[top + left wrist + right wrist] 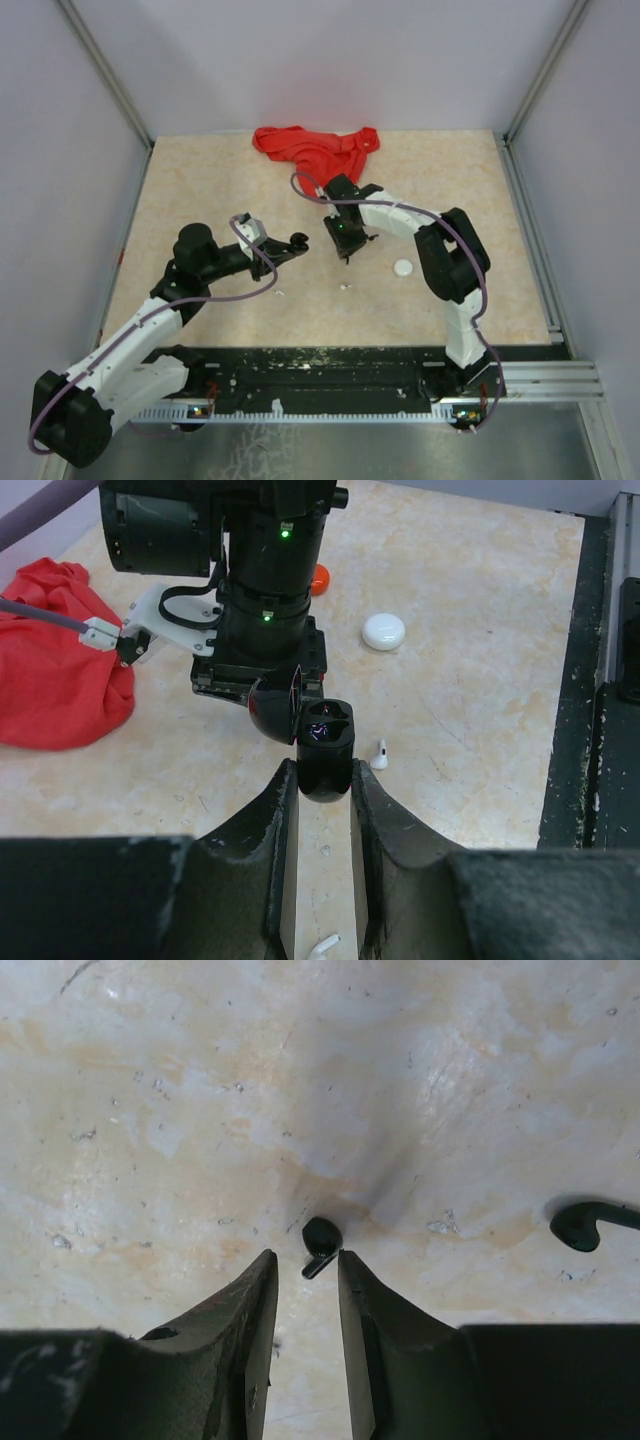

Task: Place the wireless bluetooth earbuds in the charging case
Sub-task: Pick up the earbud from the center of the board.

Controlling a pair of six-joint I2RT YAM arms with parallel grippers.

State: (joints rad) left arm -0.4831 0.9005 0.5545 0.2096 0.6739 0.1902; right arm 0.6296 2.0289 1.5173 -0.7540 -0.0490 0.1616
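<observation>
My overhead camera sits above and behind my arm bases, looking down on the whole table (200, 180). The left wrist camera looks low along its fingers (265, 830) at my right arm (265, 570) — close. The right wrist camera faces the tabletop from very near. Overhead and left wrist share the red cloth (315, 148) and white case (403, 267).

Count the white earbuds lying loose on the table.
2 white earbuds. One lies just right of the black case in the left gripper; the other sits at the left wrist view's bottom edge, between that gripper's fingers. Others may be hidden.
</observation>
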